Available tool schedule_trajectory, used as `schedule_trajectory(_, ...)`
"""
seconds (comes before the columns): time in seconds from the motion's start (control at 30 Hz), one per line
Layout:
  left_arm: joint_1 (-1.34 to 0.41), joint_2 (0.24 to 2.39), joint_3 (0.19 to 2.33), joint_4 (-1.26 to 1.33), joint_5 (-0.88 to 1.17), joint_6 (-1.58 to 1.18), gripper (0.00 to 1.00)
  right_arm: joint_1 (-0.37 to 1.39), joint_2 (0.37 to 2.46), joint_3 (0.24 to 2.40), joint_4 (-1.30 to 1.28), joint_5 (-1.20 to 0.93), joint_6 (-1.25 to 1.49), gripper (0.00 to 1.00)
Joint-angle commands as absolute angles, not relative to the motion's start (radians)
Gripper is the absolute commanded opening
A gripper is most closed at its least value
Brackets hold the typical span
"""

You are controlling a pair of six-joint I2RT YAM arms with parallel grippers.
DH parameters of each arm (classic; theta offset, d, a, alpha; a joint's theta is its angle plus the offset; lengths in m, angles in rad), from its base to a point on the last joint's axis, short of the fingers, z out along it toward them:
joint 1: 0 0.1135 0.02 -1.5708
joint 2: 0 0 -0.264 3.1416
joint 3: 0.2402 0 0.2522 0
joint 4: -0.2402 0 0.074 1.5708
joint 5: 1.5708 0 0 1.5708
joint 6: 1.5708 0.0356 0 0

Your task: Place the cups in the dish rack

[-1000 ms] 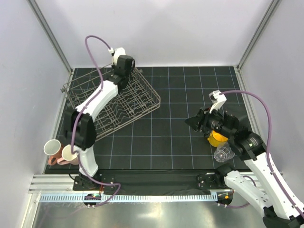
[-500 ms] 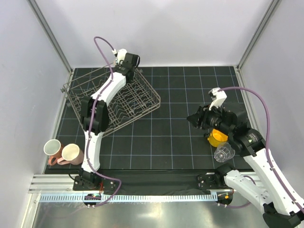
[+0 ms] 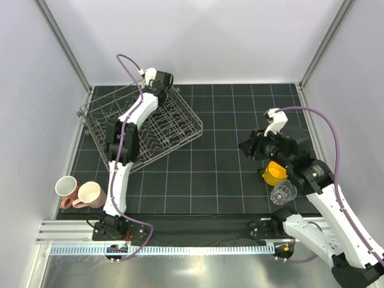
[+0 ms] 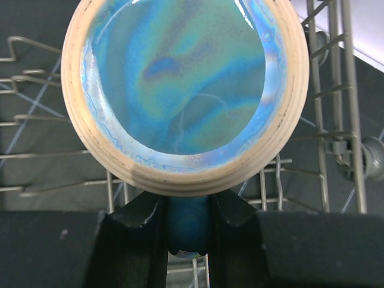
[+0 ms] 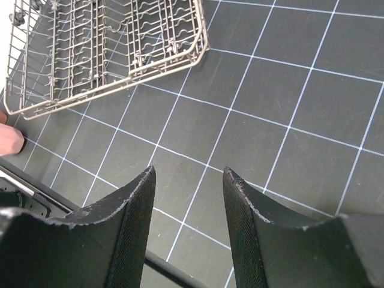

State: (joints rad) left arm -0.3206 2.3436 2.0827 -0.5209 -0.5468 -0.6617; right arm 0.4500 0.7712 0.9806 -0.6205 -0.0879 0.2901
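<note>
Left end effector (image 4: 188, 207) clenched blue cup (image 4: 186, 90) by handle over dish rack (image 3: 180, 135), rim cut off | right end effector (image 5: 189, 174) stood released | yellow cup (image 3: 276, 173) half hidden | left arm had extended farther.

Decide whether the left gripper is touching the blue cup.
Touching. In the left wrist view, the left gripper clamps the blue cup by its handle, with no gap on either side.

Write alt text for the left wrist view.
The left gripper is shut on the handle of a blue cup with a cream rim, its round face filling the frame. Grey wires of the dish rack lie behind it, over a dark gridded mat.
</note>
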Motion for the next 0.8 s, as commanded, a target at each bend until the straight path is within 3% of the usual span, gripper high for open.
schedule_trajectory(0.0, -0.311, 2.336, 2.158, -0.374, -0.569, -0.681, 0.00, 0.454, 0.787, 1.017, -0.595, -0.075, 0.291, 0.51)
schedule_trajectory(0.77, -0.305, 2.399, 2.166, -0.238, -0.522, -0.672, 0.00, 0.454, 0.801, 0.985, -0.583, -0.084, 0.321, 0.51)
